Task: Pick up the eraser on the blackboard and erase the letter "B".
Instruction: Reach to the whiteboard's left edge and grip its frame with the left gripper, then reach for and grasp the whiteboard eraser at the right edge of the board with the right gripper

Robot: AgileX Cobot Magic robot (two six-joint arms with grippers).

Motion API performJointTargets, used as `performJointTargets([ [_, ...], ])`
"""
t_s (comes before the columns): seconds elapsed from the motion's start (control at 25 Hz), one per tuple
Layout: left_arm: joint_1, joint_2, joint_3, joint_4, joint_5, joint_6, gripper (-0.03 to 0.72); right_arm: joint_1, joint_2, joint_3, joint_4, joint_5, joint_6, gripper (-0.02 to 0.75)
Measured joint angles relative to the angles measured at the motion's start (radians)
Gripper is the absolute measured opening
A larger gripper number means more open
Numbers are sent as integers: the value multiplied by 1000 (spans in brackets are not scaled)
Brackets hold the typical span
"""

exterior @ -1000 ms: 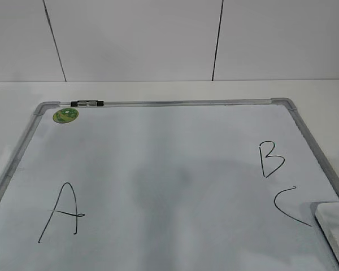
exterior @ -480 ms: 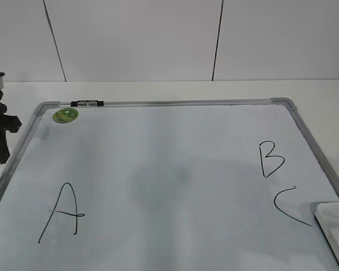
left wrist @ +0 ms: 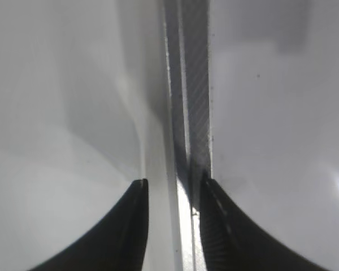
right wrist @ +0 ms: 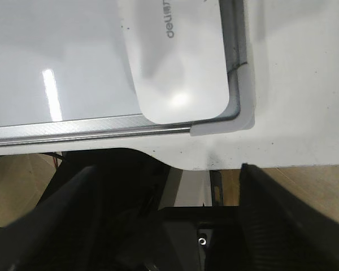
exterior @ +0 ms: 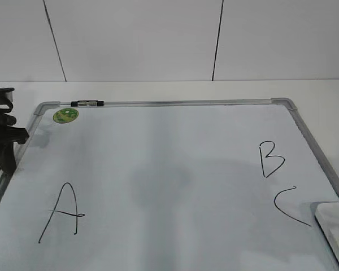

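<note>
Eraser (exterior: 334,228) lying untouched in the near right corner of the whiteboard (exterior: 158,103), just right of the "C" (exterior: 291,206) and nearer than the letter "B" (exterior: 270,159); in the right wrist view, tucked flat against the frame's corner cap. Pickup step not yet begun, judging by this. Left gripper (left wrist: 172,189) at the far left edge of the board, fingers (left wrist: 133,226) parted and straddling the metal frame rail, clasping nothing. Right gripper (right wrist: 166,180) low and back off the near edge, above the tabletop (right wrist: 294,84), fingers spread wide and empty. Next move, probably: right arm forward over the eraser, fingers lowered across its narrow width, then closed. No containers anywhere in view. Green round magnet (exterior: 65,115) near the far left corner, "A" (exterior: 62,213) at near left, both well apart from the work.
</note>
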Motion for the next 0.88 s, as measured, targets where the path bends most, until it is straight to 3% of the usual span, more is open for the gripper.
performJointTargets([
  [0.32,0,10,-12,-3,6,2,218,0,0,0,0,0,0,585],
  [0.52,0,10,-12,-10,8,0,34,0,0,0,0,0,0,585],
  [0.88,0,10,-12,-18,10,-10,20,0,0,0,-6,-23,-29,601],
])
